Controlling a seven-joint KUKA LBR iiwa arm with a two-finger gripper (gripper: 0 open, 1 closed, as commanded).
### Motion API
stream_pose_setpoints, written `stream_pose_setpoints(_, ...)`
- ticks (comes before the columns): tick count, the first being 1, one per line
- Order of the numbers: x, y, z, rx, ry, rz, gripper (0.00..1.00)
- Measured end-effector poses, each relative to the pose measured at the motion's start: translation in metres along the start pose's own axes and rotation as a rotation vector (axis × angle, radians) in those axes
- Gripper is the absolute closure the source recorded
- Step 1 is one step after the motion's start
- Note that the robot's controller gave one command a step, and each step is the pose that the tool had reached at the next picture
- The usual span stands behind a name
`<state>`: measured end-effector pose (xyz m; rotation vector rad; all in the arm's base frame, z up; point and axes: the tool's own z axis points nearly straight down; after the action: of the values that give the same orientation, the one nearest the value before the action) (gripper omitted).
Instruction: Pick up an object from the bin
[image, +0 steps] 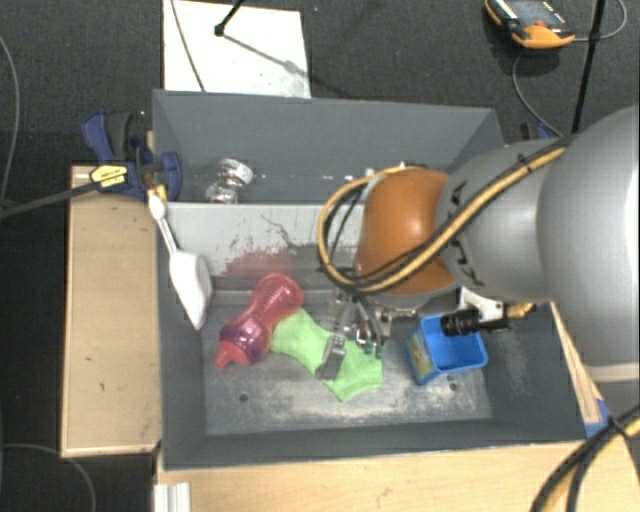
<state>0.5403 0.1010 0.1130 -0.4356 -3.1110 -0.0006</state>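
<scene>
My gripper (345, 345) hangs low in the middle of the bin, under the orange wrist cover, with its fingertips down on a crumpled bright green soft thing (300, 337). That green piece lies on the bin floor and reaches from the bottle to below the fingers. A pink and magenta bottle (258, 319) lies on its side just left of it, touching the green piece. A small blue open box (447, 349) sits right of the gripper, close beside it.
A white spoon-like scoop (186, 277) leans against the bin's left wall. A clear glass-like thing (228, 180) rests at the bin's far left. The arm and its cables cover the bin's right side.
</scene>
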Motion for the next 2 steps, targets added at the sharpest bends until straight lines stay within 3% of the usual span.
stream_pose_setpoints(1, 0.004, -0.001, 0.036, -0.001, -0.002, 0.087, 0.0)
stream_pose_setpoints(2, 0.022, 0.008, 0.043, 0.0, 0.001, 0.153, 1.0)
